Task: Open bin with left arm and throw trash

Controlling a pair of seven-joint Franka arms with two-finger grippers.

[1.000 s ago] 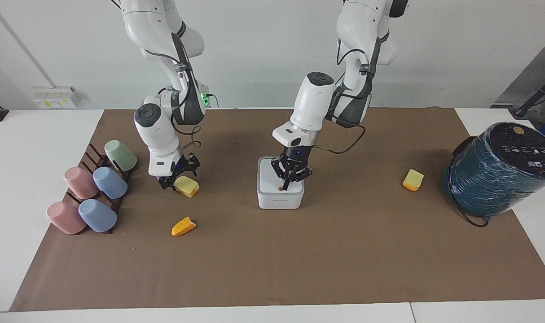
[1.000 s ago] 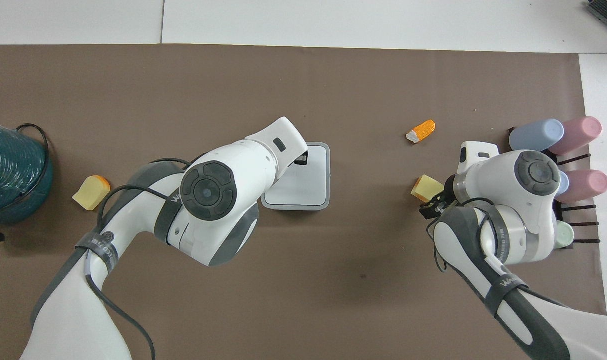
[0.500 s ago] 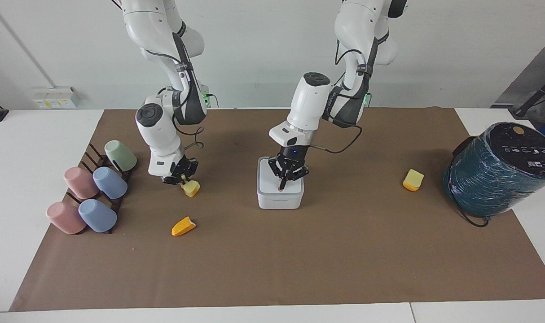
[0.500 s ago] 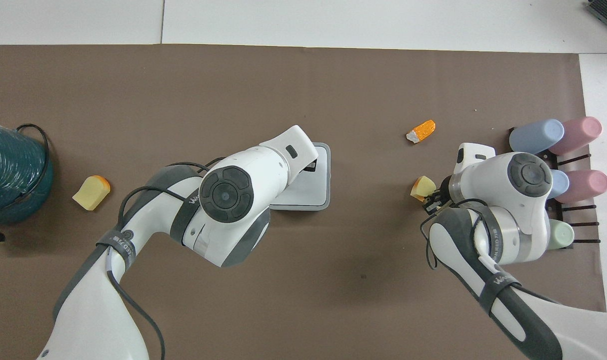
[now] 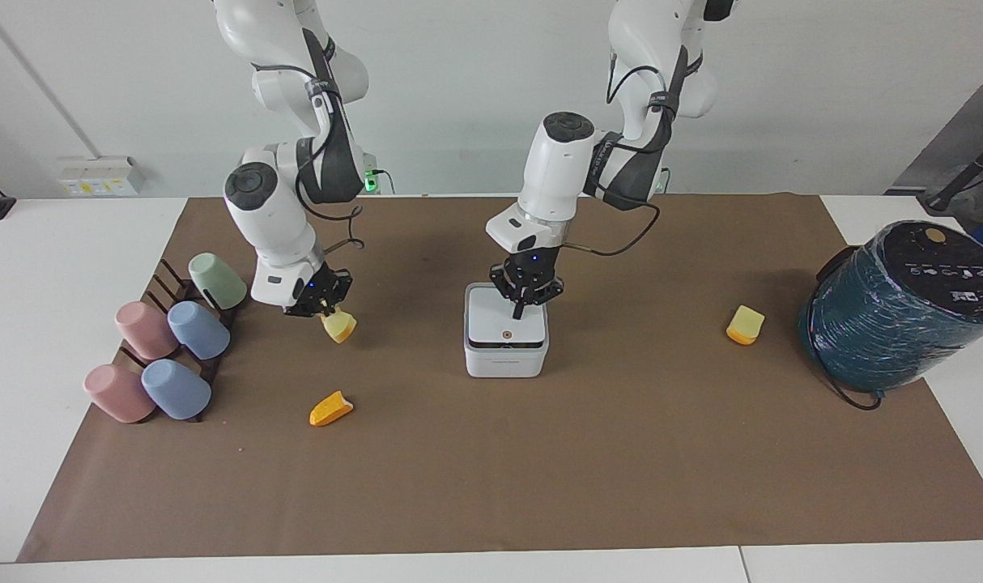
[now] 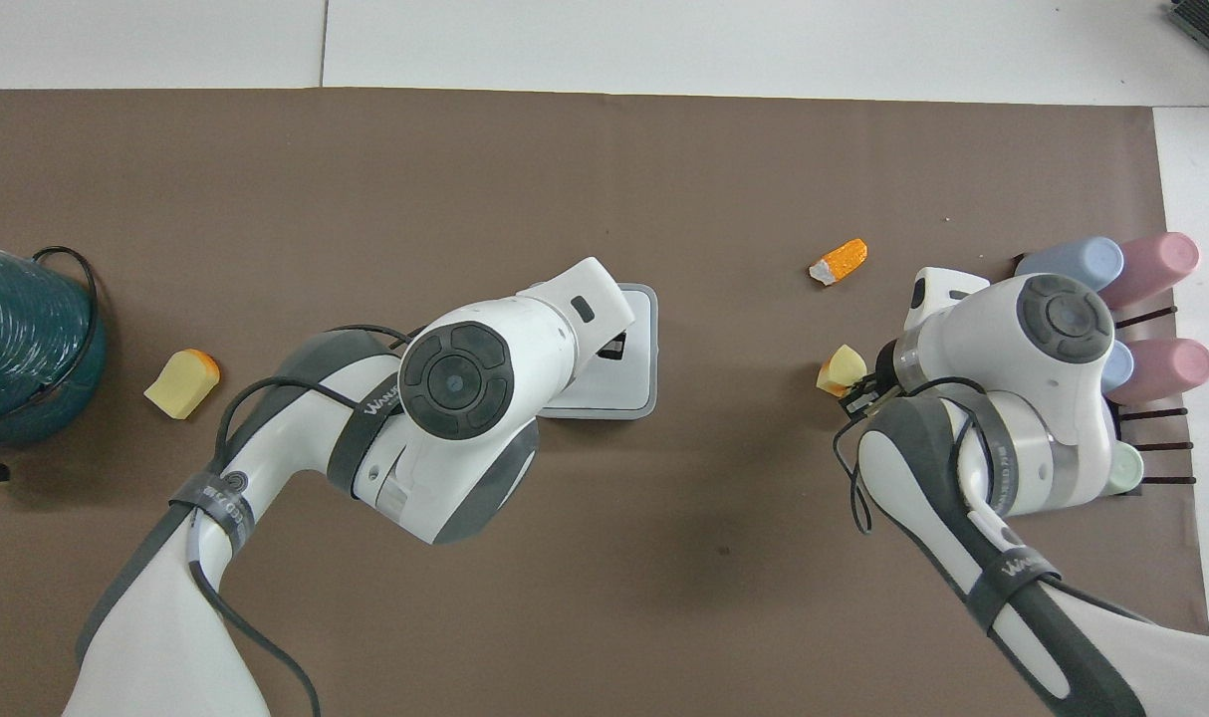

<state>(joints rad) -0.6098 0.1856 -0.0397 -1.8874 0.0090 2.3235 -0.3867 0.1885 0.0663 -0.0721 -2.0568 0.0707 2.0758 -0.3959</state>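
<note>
The white bin [image 5: 506,356] stands mid-mat, and its grey-rimmed lid [image 5: 505,324] with the orange button [image 5: 506,333] sits slightly raised, with a dark gap under its rim. My left gripper [image 5: 524,311] hangs shut just above the lid's edge nearer the robots, holding nothing. In the overhead view the left arm covers part of the bin [image 6: 636,349]. My right gripper [image 5: 323,308] is shut on a yellow piece of trash [image 5: 338,326] [image 6: 841,366], held just above the mat. An orange piece [image 5: 330,409] [image 6: 840,261] and another yellow piece [image 5: 746,325] [image 6: 181,383] lie on the mat.
A rack of several pastel cups [image 5: 176,340] [image 6: 1142,329] lies at the right arm's end of the table, close to the right gripper. A large dark-teal wrapped cylinder [image 5: 896,308] [image 6: 22,344] sits at the left arm's end. Brown paper [image 5: 540,470] covers the table.
My right gripper closed on the yellow piece and lifted it off the mat. My left gripper moved sideways off the bin's button, and the lid came up a little.
</note>
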